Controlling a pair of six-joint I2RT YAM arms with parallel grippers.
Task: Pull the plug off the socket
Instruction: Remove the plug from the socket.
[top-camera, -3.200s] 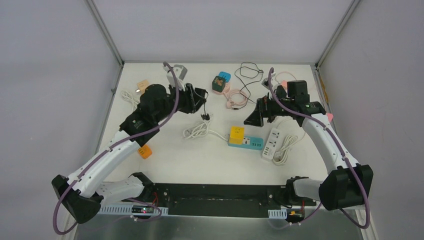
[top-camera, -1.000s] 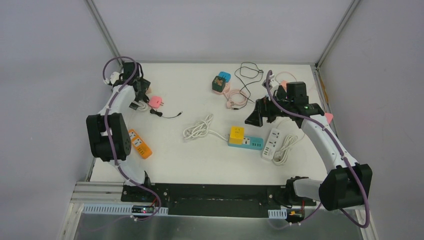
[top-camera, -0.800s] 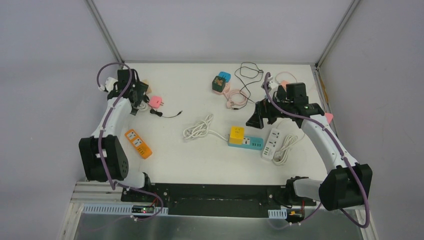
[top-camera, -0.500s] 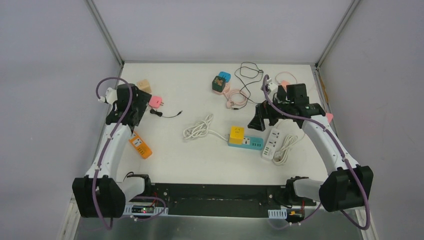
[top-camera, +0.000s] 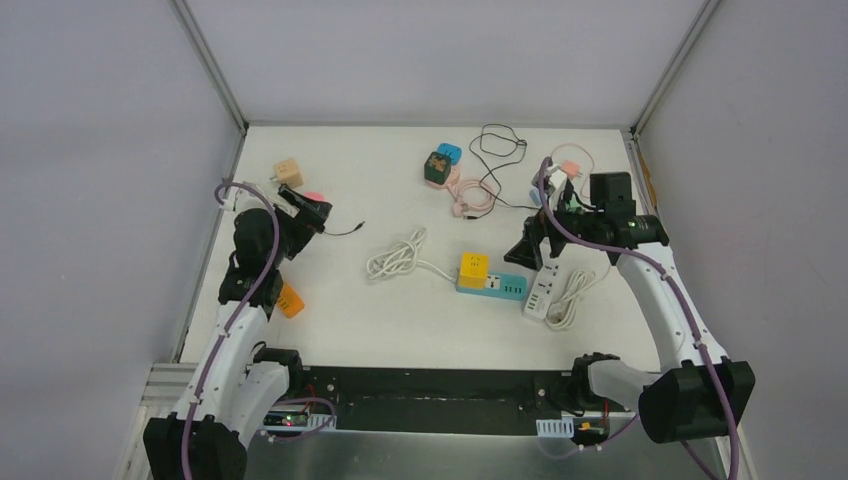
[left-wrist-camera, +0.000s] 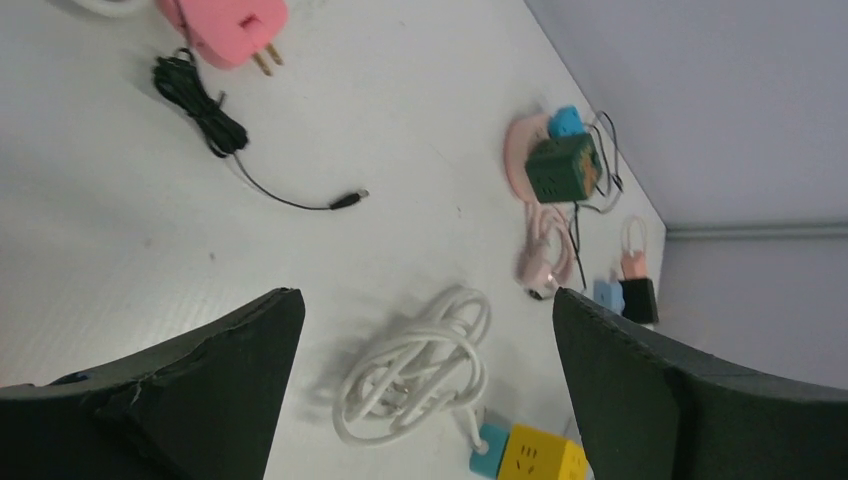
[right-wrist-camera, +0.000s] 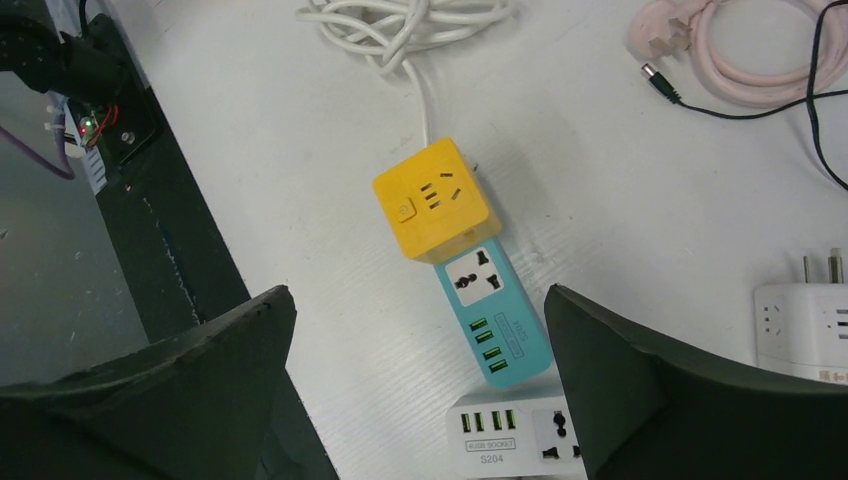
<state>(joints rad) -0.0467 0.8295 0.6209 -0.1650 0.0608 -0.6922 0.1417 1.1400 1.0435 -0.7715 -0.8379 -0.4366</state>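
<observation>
White tabletop between grey walls: near its middle a yellow cube plug sits pushed into the end socket of a teal power strip. The strip's white cord coils away to the left. A white power strip lies just to the right. The right gripper hangs over plug and strip, jaws spread wide, gripping nothing. The left gripper hovers well apart at the table's left, equally wide and empty, near a pink plug and a thin black cable. An orange power strip shows partly beside the left arm.
</observation>
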